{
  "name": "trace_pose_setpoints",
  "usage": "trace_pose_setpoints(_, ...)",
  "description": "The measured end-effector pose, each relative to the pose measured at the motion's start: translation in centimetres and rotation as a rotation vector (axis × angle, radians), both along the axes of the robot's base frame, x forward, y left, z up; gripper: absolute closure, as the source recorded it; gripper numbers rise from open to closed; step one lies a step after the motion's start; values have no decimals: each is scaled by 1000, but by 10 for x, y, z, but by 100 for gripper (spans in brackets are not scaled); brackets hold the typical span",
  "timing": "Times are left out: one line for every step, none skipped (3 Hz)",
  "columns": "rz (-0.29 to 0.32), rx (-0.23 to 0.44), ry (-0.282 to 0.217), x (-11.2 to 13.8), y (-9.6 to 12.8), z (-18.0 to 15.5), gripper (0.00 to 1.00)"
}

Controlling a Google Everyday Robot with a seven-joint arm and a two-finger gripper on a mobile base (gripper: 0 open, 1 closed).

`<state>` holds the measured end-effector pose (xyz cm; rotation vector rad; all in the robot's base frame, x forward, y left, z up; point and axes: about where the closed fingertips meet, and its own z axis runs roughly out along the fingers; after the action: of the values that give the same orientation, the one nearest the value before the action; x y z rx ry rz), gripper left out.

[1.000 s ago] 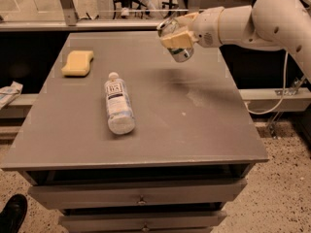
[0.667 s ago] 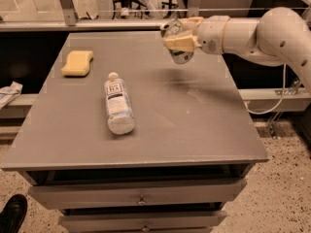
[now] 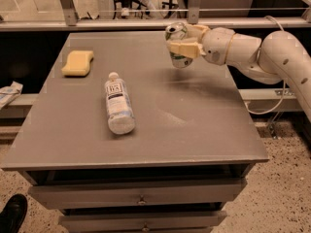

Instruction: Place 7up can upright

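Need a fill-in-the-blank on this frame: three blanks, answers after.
The gripper, above the far right part of the table, is shut on the ____. The clear bottle lies on its ____. The sponge near the table's far left corner is ____ in colour.
Missing words: 7up can; side; yellow.

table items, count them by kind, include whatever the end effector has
7up can: 1, gripped by the end effector above the table's far right part
plastic bottle: 1, lying down
yellow sponge: 1
total: 3
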<state>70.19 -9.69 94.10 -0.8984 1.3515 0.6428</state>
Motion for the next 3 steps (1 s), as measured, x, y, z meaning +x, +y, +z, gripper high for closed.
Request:
trace_pose_setpoints(13, 65, 8, 1, -4, -9, 100)
trace_pose_setpoints(16, 120, 26, 1, -11, -17, 100)
trace_pose_setpoints(4, 148, 79, 2, -19, -28, 76)
